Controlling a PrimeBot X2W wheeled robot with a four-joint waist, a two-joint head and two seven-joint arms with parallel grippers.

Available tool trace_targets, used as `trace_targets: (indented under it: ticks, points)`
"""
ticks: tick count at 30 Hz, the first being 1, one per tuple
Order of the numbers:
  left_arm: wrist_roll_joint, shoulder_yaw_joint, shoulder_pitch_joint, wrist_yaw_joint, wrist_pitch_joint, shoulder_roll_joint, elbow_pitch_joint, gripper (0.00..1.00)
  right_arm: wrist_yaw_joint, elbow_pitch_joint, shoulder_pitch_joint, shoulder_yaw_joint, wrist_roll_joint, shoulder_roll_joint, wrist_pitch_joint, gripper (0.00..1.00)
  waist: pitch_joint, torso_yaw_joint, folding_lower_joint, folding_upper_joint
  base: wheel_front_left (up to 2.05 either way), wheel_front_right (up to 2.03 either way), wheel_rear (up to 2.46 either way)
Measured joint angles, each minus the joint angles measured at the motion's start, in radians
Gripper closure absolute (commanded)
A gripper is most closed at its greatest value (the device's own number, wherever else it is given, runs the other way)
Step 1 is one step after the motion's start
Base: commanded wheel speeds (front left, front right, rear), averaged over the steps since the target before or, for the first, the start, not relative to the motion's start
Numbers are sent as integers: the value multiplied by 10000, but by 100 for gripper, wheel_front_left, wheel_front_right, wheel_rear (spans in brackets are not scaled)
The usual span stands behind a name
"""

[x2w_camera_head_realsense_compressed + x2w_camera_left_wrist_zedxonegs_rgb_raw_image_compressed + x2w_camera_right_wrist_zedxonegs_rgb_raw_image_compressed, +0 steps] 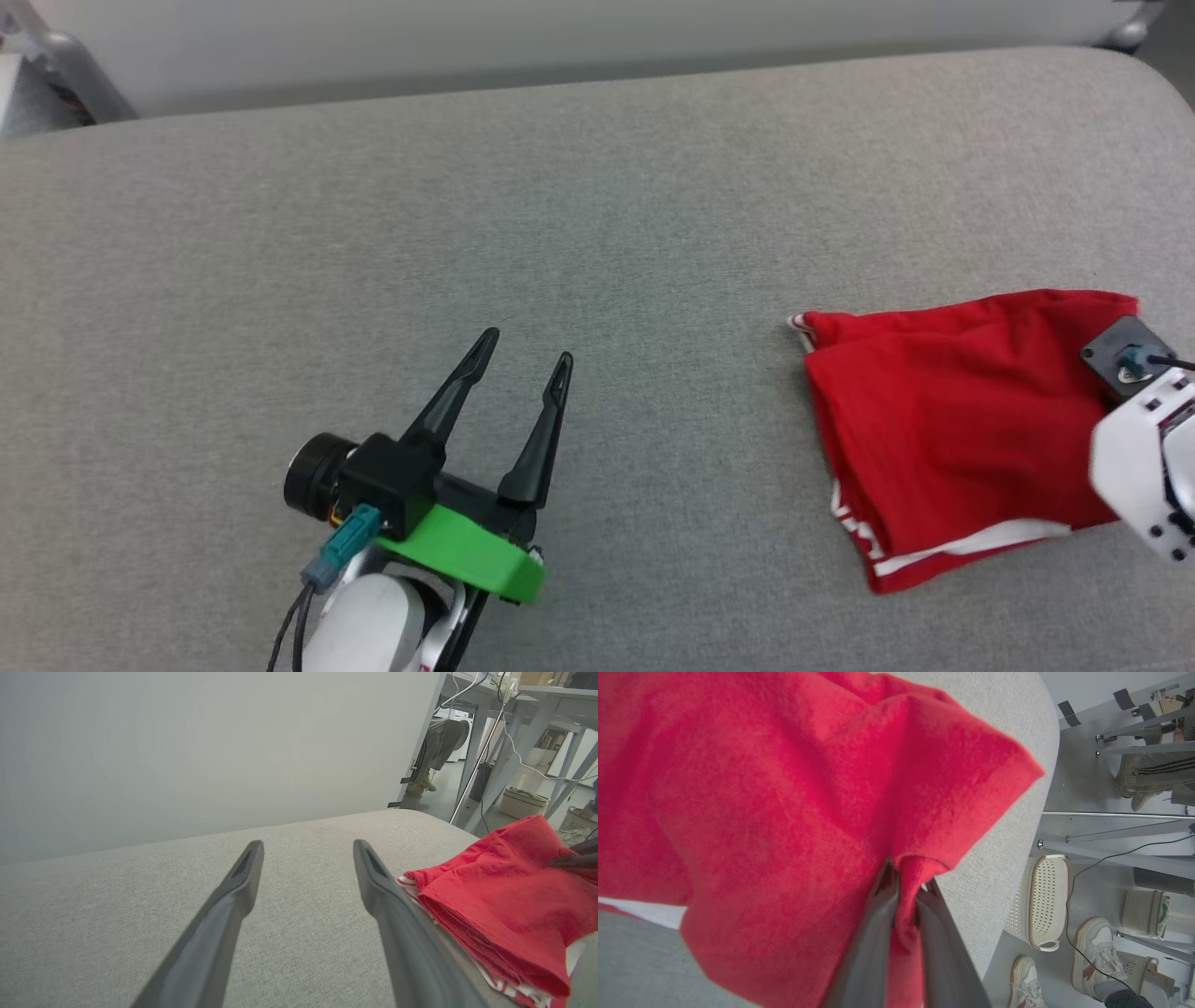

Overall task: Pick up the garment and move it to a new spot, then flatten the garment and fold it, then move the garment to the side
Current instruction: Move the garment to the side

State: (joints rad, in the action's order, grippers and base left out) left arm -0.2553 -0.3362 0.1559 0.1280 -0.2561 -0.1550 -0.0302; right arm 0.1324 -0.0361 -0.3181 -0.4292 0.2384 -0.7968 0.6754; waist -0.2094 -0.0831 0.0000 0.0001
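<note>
Head view shows the garment (943,429) folded at the cushion's (597,187) right end, its right edge pinched in the closed right gripper (903,889), the left gripper (526,347) spread wide, empty, well off to its left.

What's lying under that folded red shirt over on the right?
The red shirt rests on the grey padded surface. White-striped layers of its own cloth peek out beneath its lower edge. Anything else under the folds is covered.
</note>
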Motion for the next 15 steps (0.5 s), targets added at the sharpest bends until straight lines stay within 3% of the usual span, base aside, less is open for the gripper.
trace_targets:
  ticks: [3, 7, 15]
  points:
    - [86, -288, 329, 0, 2, -105, 81, 0, 0, 391, -366, -96, -69, -625, -593, 100, -406, -337, 0, 0, 0, 0, 0]
    - [293, -671, 732, 0, 2, -328, 221, 0, 2, 1141, -882, -44, -186, -907, -1475, 100, -1012, -764, 0, 0, 0, 0, 0]
    - [489, -1156, 1486, 0, 2, -531, 738, 0, 0, 3442, -2035, 821, -671, -945, -3480, 100, -2222, -1410, 1, 0, 0, 0, 0]
